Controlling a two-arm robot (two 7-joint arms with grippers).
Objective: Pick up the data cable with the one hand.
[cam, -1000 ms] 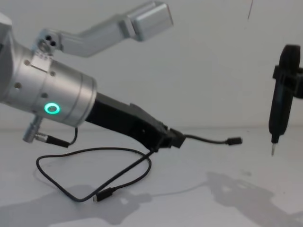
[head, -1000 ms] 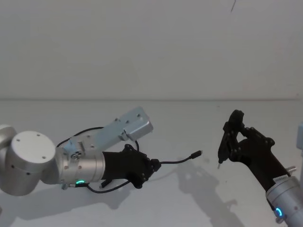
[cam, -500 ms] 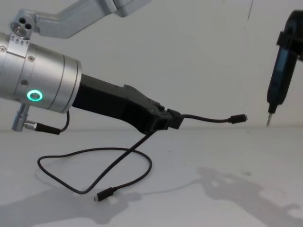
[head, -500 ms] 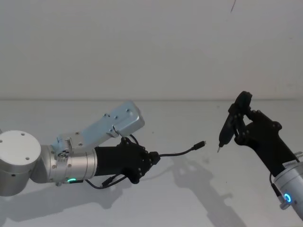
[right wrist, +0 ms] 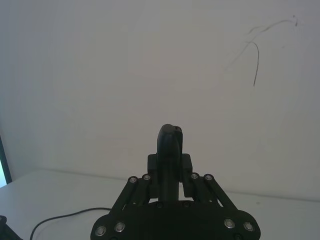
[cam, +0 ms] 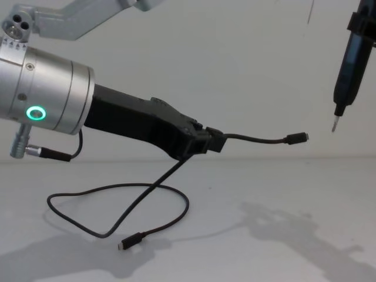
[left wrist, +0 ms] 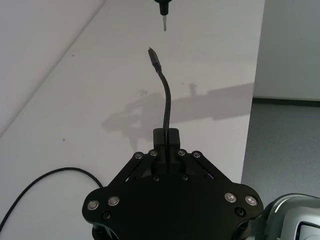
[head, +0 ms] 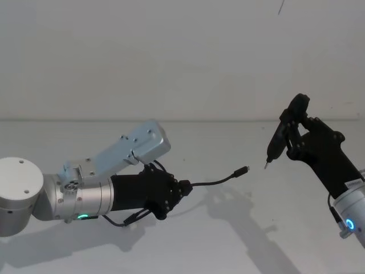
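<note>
1. The left hand is clamped tight on the data cable, above the white worktop.
2. The free plug juts out in mid-air, and the rest droops in a loop to the worktop, ending in the second plug.
3. The right hand, raised at the right, grips a slim black tool.
4. The tool's metal tip hangs near the free plug without touching it.

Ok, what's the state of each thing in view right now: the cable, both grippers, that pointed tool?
left gripper: shut on the data cable, up off the table.
data cable: gripped near one end; that plug sticks out in the air, the slack droops to the table.
right gripper: shut on the slim black tool, held high.
slim black tool: metal tip pointing down, apart from the cable's plug.
</note>
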